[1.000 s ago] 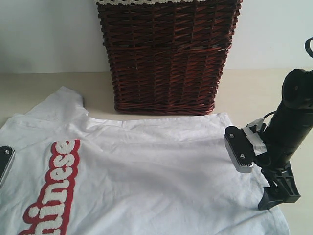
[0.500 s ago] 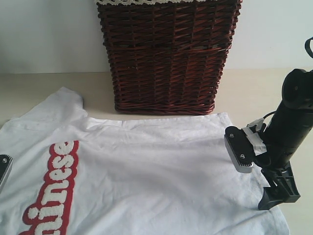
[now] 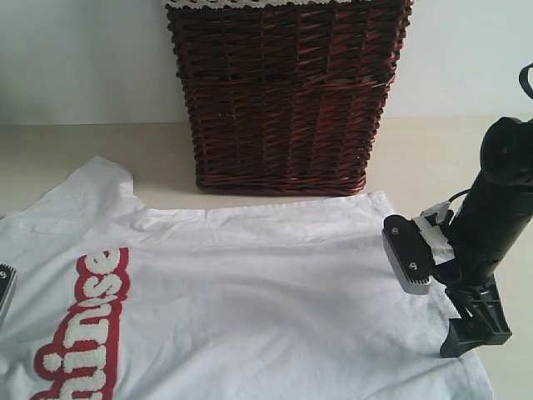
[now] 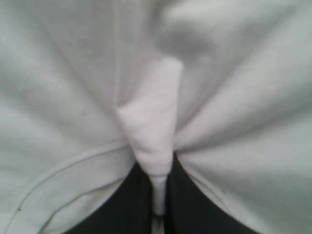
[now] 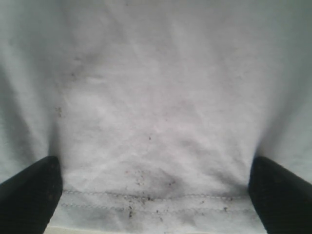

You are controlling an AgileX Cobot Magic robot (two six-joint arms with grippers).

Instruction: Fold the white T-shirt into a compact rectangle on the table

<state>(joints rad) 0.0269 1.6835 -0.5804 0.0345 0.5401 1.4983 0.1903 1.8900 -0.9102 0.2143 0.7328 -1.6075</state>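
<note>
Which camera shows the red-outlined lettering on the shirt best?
The exterior view: the lettering runs down the white T-shirt at its left side. Both wrist views show only plain white cloth, no letters.

The scene is seen by the exterior view from well above the surface [image 3: 433,150], facing the wicker basket [image 3: 283,96]. The white T-shirt [image 3: 250,300] is shared by all three views. Cloth is filmed very closely, perhaps almost touching, by both wrist cameras, past their own jaws.
</note>
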